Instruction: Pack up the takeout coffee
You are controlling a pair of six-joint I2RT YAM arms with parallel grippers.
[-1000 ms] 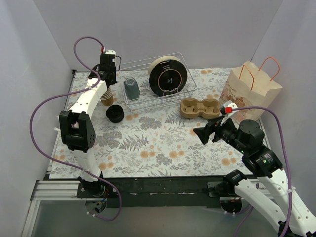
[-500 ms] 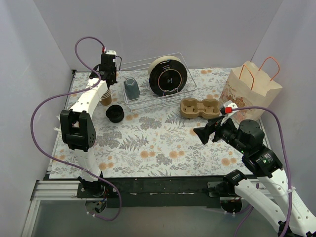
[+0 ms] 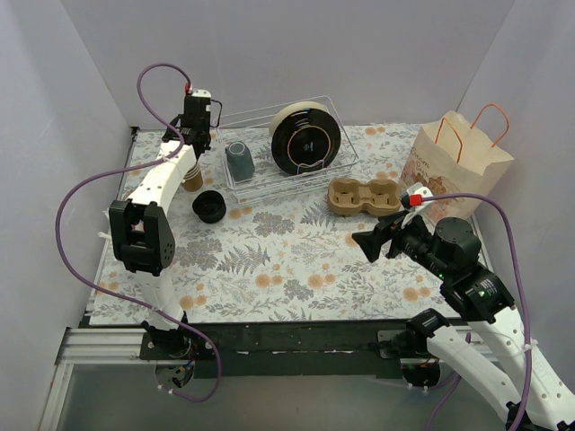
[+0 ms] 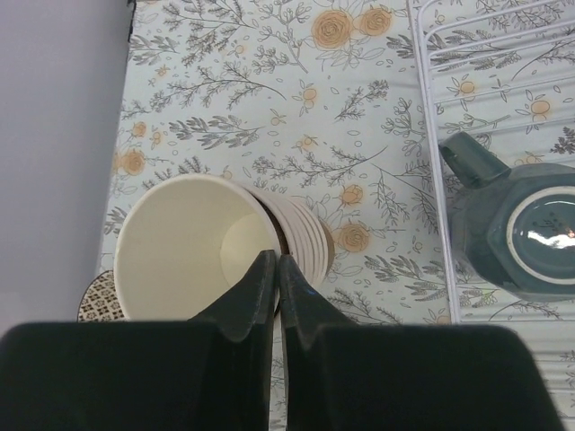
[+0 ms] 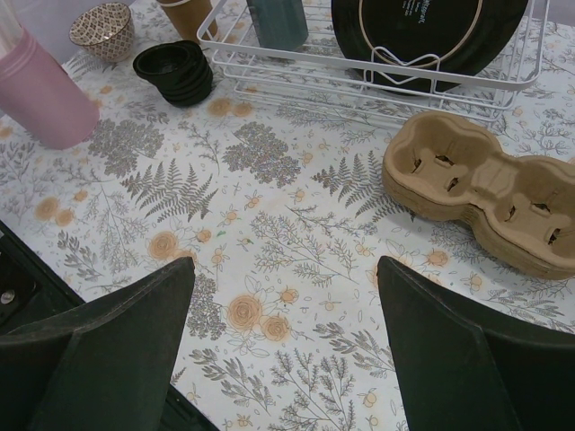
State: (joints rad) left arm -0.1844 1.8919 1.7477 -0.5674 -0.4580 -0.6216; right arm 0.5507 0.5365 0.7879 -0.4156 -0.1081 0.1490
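The left gripper [image 4: 275, 260] is clamped on the rim of the top cup [image 4: 180, 233] of the stack of paper cups [image 4: 307, 238], which stands just left of the dish rack [image 3: 269, 180]. A pile of black lids [image 3: 208, 206] sits before the rack's left end. The right gripper [image 5: 286, 269] hangs before the rack's right end, its jaws wide apart and holding nothing.

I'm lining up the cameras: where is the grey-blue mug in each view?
Top external: grey-blue mug upper left of centre, at the left end of the wire rack.
Left wrist: mug at the right edge, inside the rack.
Right wrist: mug at the top edge, left of centre, cropped.
Shared landmark: the wire rack.
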